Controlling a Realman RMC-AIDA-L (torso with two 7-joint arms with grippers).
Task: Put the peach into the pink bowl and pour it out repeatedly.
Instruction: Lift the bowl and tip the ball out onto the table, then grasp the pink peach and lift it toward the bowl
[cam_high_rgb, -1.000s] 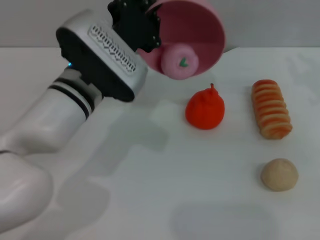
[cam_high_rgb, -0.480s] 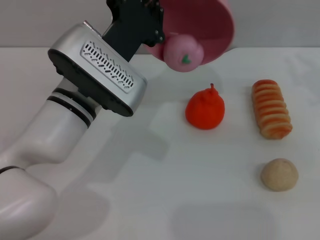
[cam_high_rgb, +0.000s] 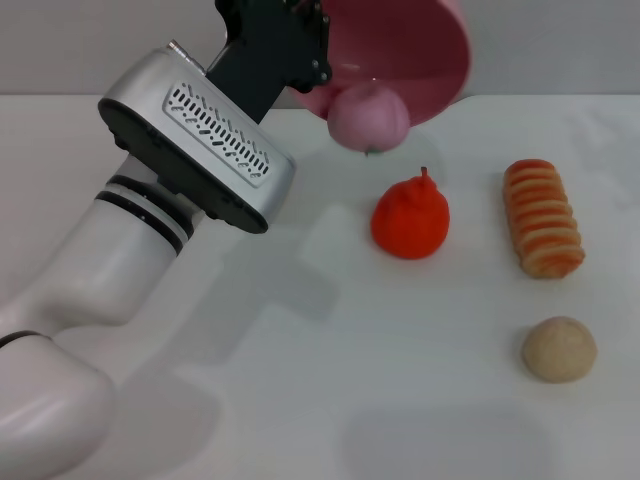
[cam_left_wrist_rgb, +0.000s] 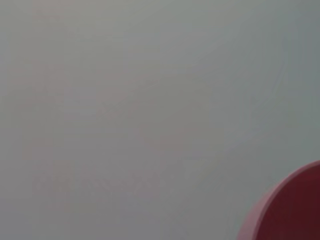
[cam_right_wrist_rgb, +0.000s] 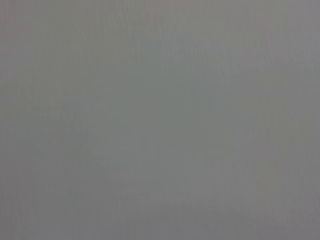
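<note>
My left gripper (cam_high_rgb: 308, 62) is high at the back of the white table (cam_high_rgb: 330, 380), shut on the rim of the pink bowl (cam_high_rgb: 420, 50). It holds the bowl steeply tipped, with the opening facing forward and down. The pale pink peach (cam_high_rgb: 368, 118) sits at the bowl's lower rim, partly outside it, with its small green stem turned downward. The peach does not touch the table. A curved piece of the pink bowl (cam_left_wrist_rgb: 295, 210) shows in the left wrist view against a plain grey background. The right gripper is out of view.
A red-orange pear-shaped fruit (cam_high_rgb: 410, 220) stands just in front of the peach. A striped bread roll (cam_high_rgb: 542, 218) lies to the right, with a beige rough ball (cam_high_rgb: 558, 349) nearer the front. My left forearm (cam_high_rgb: 150, 220) crosses the table's left side.
The left gripper has lifted and tipped the bowl further. The peach has rolled from inside the bowl to its lower rim, and its stem has turned from facing me to pointing down.
</note>
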